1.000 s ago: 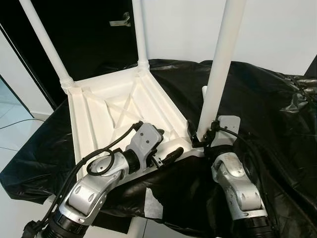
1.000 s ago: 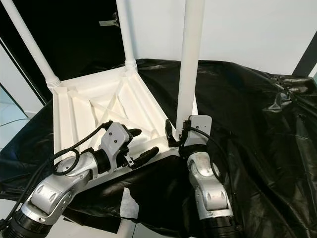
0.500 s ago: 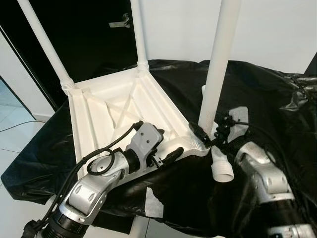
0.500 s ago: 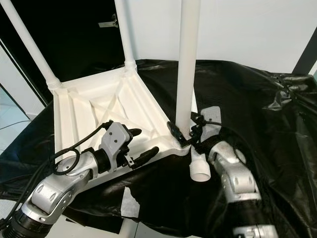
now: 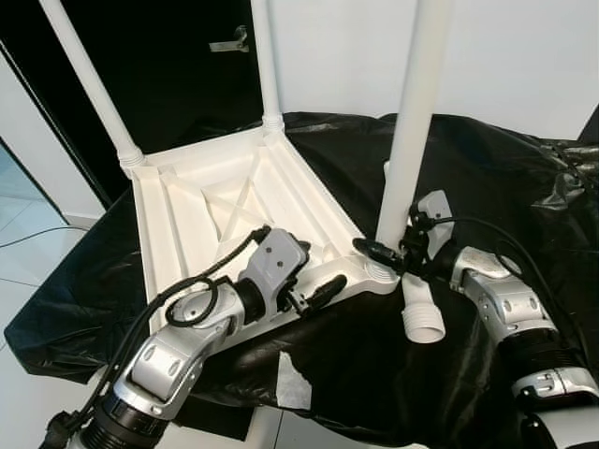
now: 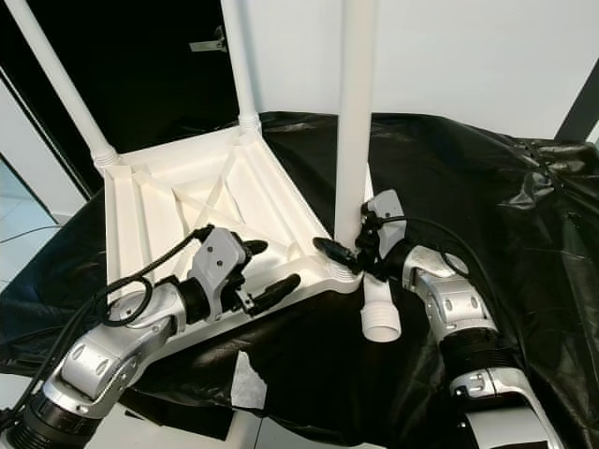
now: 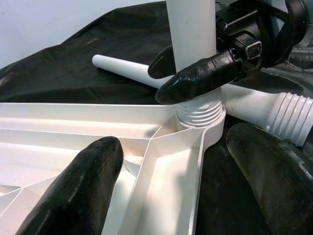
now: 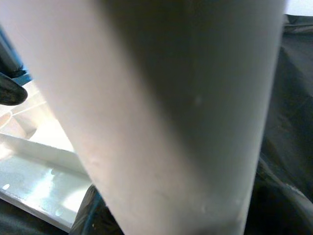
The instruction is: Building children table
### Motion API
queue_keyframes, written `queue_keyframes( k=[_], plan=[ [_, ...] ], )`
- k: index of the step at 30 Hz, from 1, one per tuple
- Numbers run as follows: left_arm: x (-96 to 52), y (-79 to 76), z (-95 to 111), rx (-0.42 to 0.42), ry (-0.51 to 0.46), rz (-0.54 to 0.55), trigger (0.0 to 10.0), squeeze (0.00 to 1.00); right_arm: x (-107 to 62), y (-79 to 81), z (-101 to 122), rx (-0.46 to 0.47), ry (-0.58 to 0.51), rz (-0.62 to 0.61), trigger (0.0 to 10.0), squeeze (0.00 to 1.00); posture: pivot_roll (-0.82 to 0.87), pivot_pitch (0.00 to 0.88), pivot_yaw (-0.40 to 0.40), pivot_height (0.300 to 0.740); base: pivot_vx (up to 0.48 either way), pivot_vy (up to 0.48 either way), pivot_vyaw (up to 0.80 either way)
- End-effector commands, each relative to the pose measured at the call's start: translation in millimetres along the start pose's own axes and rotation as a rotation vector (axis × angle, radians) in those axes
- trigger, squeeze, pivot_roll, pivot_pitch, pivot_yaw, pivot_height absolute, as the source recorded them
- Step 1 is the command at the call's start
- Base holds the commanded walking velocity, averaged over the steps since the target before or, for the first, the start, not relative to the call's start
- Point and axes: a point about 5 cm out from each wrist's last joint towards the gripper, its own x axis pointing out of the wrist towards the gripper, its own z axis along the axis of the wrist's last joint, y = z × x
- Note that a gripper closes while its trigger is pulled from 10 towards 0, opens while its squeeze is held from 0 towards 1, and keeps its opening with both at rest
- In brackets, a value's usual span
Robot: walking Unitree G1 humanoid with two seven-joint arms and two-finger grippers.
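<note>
One white plastic ribbed tabletop (image 5: 220, 220) lies upside down on the black plastic sheet (image 5: 496, 187). I count three white round legs (image 5: 415, 122) standing in its corners and one loose white leg (image 5: 418, 309) lying beside the near corner. My two grippers work there: the right gripper (image 5: 386, 254) clamps the nearest upright leg's base, the left gripper (image 5: 304, 281) straddles the tabletop's near rim, fingers wide.

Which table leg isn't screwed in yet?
Find the upside-down white tabletop on the black sheet. By its near corner, next to the right gripper, one loose leg lies flat, while the other three stand upright.
</note>
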Motion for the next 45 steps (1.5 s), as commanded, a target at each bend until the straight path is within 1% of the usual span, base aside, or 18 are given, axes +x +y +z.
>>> queue_keyframes(
  k=[1,8,9,10,17,18,22,23,25,26,27,28,30,32,34,35,36,45],
  plan=[
    [-1.0,-0.4,0.8,0.021,0.004,-0.051,10.0,0.00,0.7,-0.5,-2.7,0.000,0.019,0.015,0.0,0.00,0.01,0.000,0.041,0.740,0.000,0.000,0.00],
    [-0.6,-0.5,1.3,0.019,0.002,-0.048,10.0,0.00,-5.1,-7.3,-5.1,0.029,0.014,-0.030,0.0,0.00,0.01,0.000,0.039,0.740,0.000,0.000,0.00],
    [-0.4,-0.4,1.5,0.019,0.001,-0.048,10.0,0.00,-4.5,-7.8,-5.8,0.023,0.023,-0.069,9.3,0.00,0.01,0.000,0.038,0.740,0.000,0.000,0.00],
    [-0.5,-0.6,1.5,0.019,0.001,-0.048,10.0,0.00,-3.8,-7.4,-6.3,0.015,0.026,-0.098,10.0,0.00,0.01,0.000,0.038,0.740,0.000,0.000,0.00],
    [0.3,-2.2,1.0,0.015,0.001,-0.049,10.0,0.00,0.3,7.2,-14.8,0.068,0.014,-0.274,10.0,0.00,0.00,0.000,0.036,0.740,0.000,0.000,0.00],
    [0.3,-2.2,1.0,0.015,0.001,-0.049,10.0,0.00,0.3,7.2,-14.8,0.068,0.014,-0.274,10.0,0.00,0.00,0.000,0.036,0.740,0.000,0.000,0.00],
    [0.0,-2.5,0.3,0.012,0.002,-0.050,10.0,0.00,-3.1,13.6,-25.7,0.145,0.036,-0.527,10.0,0.00,0.00,0.000,0.038,0.740,0.000,0.000,0.00],
    [0.0,-2.5,0.3,0.012,0.002,-0.050,10.0,0.00,-3.1,13.6,-25.7,0.145,0.036,-0.527,10.0,0.00,0.00,0.000,0.038,0.740,0.000,0.000,0.00],
    [-0.4,-2.7,0.0,0.011,0.003,-0.051,10.0,0.00,-3.8,18.5,-28.1,0.159,0.040,-0.615,10.0,0.00,-0.01,0.000,0.042,0.740,0.000,0.000,0.00],
    [-0.4,-2.7,0.0,0.011,0.003,-0.051,10.0,0.00,-3.8,18.5,-28.1,0.159,0.040,-0.615,10.0,0.00,-0.01,0.000,0.042,0.740,0.000,0.000,0.00],
    [-0.5,-2.9,-0.1,0.011,0.003,-0.053,10.0,0.00,-3.0,22.9,-28.4,0.182,0.029,-0.661,10.0,0.00,-0.01,0.000,0.044,0.740,0.000,0.000,0.00],
    [-0.5,-2.9,-0.1,0.011,0.003,-0.053,10.0,0.00,-3.0,22.9,-28.4,0.182,0.029,-0.661,10.0,0.00,-0.01,0.000,0.044,0.740,0.000,0.000,0.00],
    [-0.2,-3.2,-0.5,0.010,0.003,-0.056,10.0,0.00,-1.4,29.7,-25.8,0.168,0.017,-0.731,10.0,0.00,-0.01,0.000,0.045,0.740,0.000,0.000,0.00],
    [-0.2,-3.2,-0.5,0.010,0.003,-0.056,10.0,0.00,-1.4,29.7,-25.8,0.168,0.017,-0.731,10.0,0.00,-0.01,0.000,0.045,0.740,0.000,0.000,0.00],
    [1.2,-4.1,-1.1,0.008,0.002,-0.058,10.0,0.00,2.9,35.2,-23.3,0.202,0.007,-0.835,10.0,0.00,-0.01,0.000,0.037,0.740,0.000,0.000,0.00],
    [1.2,-4.1,-1.1,0.008,0.002,-0.058,10.0,0.00,2.9,35.2,-23.3,0.202,0.007,-0.835,10.0,0.00,-0.01,0.000,0.037,0.740,0.000,0.000,0.00],
    [2.0,-5.0,-1.1,0.004,-0.002,-0.056,10.0,0.00,8.0,41.9,-19.3,0.235,-0.009,-0.879,10.0,0.00,-0.01,0.000,0.037,0.740,0.000,0.000,0.00],
    [2.8,-6.8,-1.2,0.001,-0.003,-0.056,10.0,0.00,4.5,42.4,-12.4,0.210,-0.032,-0.875,10.0,0.00,-0.01,0.000,0.029,0.740,0.000,0.000,0.00]
  ],
)
